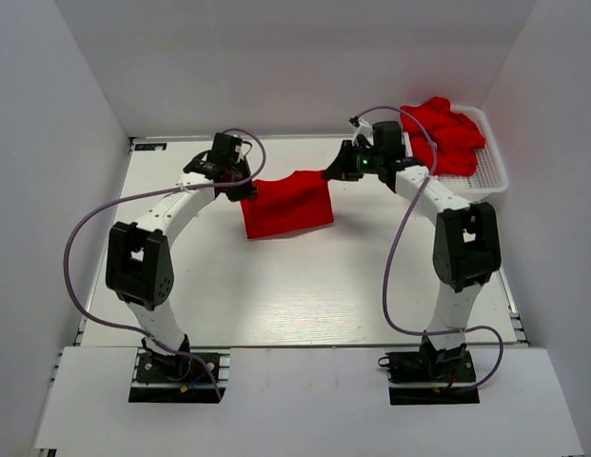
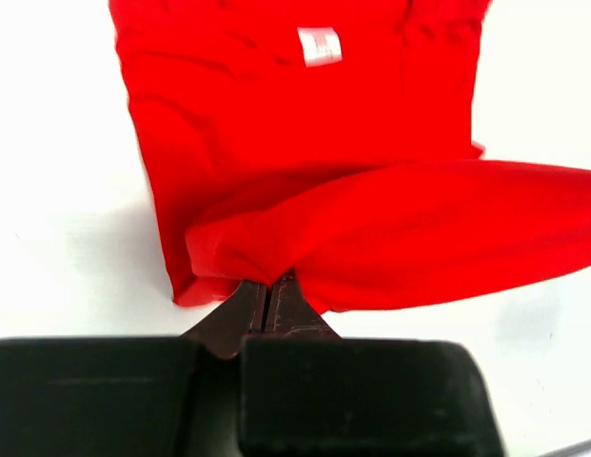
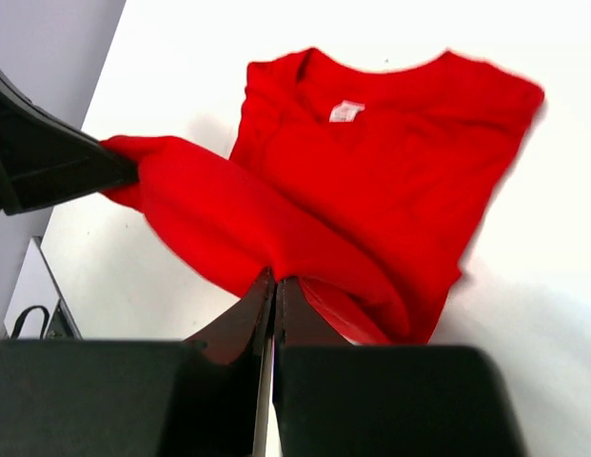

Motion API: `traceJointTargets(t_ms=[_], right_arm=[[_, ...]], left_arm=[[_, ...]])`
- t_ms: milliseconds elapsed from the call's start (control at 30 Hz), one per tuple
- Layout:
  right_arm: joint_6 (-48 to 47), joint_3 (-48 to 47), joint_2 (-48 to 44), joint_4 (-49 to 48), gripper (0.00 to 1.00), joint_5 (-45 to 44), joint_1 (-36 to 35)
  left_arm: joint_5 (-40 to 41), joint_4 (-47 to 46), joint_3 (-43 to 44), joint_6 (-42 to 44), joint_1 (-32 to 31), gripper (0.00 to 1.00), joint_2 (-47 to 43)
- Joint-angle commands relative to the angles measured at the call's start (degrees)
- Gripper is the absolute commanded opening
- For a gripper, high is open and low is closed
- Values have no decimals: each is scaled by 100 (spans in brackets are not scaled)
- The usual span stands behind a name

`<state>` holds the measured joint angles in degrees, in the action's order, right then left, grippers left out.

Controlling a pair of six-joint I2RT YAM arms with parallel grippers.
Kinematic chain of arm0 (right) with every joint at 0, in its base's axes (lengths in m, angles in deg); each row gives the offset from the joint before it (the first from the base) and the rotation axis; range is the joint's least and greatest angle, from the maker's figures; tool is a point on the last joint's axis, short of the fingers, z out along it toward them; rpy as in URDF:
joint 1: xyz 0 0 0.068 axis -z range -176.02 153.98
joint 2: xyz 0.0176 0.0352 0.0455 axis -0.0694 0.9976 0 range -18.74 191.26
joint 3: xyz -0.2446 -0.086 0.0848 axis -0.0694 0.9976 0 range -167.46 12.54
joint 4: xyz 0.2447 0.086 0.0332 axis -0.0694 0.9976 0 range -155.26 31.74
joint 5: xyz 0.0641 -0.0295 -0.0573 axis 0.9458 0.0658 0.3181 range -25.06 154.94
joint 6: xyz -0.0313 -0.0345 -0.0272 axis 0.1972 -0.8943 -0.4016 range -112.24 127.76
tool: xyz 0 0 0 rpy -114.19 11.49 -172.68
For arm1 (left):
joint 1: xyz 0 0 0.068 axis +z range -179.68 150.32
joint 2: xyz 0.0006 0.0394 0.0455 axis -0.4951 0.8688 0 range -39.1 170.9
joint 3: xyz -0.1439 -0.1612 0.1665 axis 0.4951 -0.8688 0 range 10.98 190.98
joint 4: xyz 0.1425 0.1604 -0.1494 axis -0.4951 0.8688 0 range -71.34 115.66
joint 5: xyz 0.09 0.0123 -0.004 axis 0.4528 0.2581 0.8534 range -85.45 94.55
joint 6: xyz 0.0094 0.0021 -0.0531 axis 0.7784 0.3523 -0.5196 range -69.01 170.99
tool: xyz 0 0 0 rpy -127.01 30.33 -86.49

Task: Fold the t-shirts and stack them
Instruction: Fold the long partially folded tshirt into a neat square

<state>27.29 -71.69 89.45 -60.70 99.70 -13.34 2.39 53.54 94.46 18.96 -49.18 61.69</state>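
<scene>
On the white worktop a half-folded red t-shirt lay far-centre. The left fingers clamped its left edge and the right fingers its right edge, both lifted. Far right, a white mesh basket held heaped red t-shirts. White walls enclosed it.

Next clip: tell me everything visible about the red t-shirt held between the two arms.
The red t-shirt is plain soft cloth, partly folded on the table. A white label sits at its collar. One edge is lifted, stretched between the left claw and right claw, both shut on it; the rest lies flat.
</scene>
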Motion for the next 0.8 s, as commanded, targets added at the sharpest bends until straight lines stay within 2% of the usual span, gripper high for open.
traceJointTargets(t_ms=[0, 67, 200, 267, 567, 767], right_arm=[[-116, -672, 316, -113, 0, 118, 36], [-134, -937, 510, -104, 0, 136, 53], [-186, -1533, 985, -8, 0, 223, 71], [-186, -1867, 1291, 1, 0, 206, 62], [-72, -2572, 2066, -43, 0, 83, 80], [191, -2801, 2549, -385, 0, 57, 124]], left_arm=[[180, -77, 493, 153, 183, 0, 97], [93, -129, 660, 232, 254, 0, 238], [-582, -306, 1108, 574, 369, 2, 783], [-645, -210, 1668, 575, 482, 2, 1238], [-760, -455, 1838, 462, 746, 2, 1601], [-1181, -868, 1961, 347, 870, 3, 2014]])
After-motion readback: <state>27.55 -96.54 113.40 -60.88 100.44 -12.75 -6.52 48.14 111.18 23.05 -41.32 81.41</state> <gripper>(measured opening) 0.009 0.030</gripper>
